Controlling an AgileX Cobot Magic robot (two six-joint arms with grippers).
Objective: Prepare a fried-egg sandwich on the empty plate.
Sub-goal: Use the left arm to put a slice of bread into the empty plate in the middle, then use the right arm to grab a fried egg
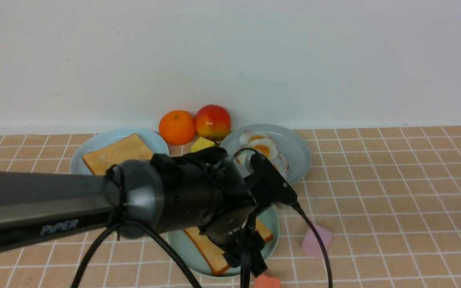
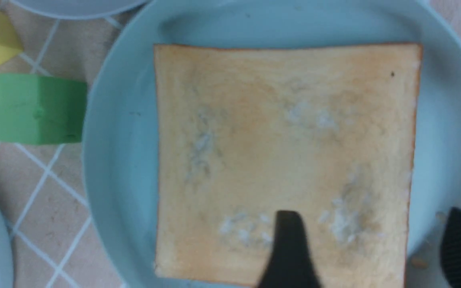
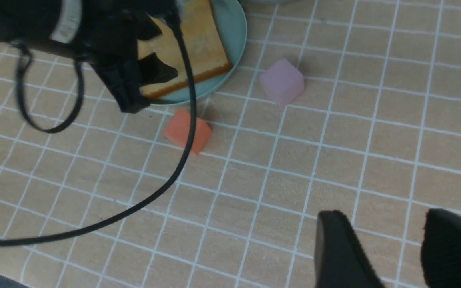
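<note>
Looking down the left wrist, I see one toast slice (image 2: 282, 160) lying flat on the mint-green plate (image 2: 126, 160), near centre; the left gripper (image 2: 374, 216) stands wide above it, holding nothing; the right gripper (image 3: 386, 218) is parted and empty over the tiled table (image 3: 374, 132), right. The fried eggs (image 1: 263, 149) sit on the far right plate (image 1: 300, 154); I judge them light, thin, probably slick; I'd pinch one by its white rim; the second toast (image 1: 116, 154) waits far left.

Tabletop (image 1: 394, 180) holds mint plate (image 1: 273, 234), two other plates (image 1: 94, 146) (image 1: 298, 154), orange (image 1: 177, 127), apple (image 1: 213, 121), yellow block (image 1: 202, 144), green block (image 2: 34, 109), lilac block (image 1: 316, 240), red block (image 1: 267, 282).
</note>
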